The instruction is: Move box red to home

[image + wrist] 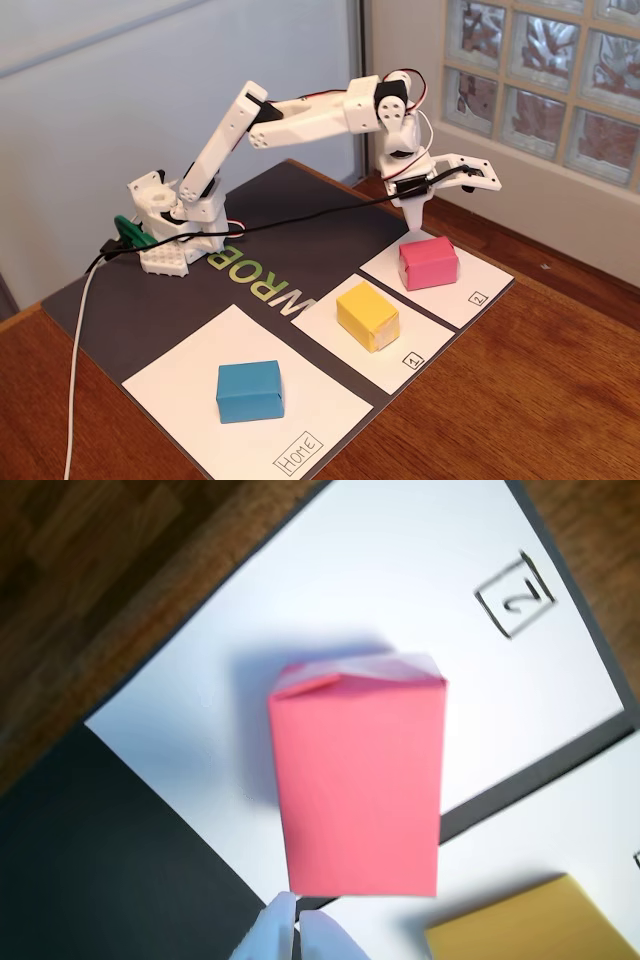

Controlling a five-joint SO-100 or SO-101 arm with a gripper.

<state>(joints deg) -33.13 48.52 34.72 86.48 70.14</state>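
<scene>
The red box [429,262] sat on the sheet marked 2 [472,285], at the mat's far right corner in the fixed view. The gripper [432,196] hovered just above it, jaws spread, empty. Best to drop straight down and straddle the narrow sides. Pinkish-red paper wrap, folded end flap, crisp edges. Home [180,375] already held the blue box [249,391].

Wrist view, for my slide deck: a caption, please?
Tool poised at the red box on sheet 2.
</scene>
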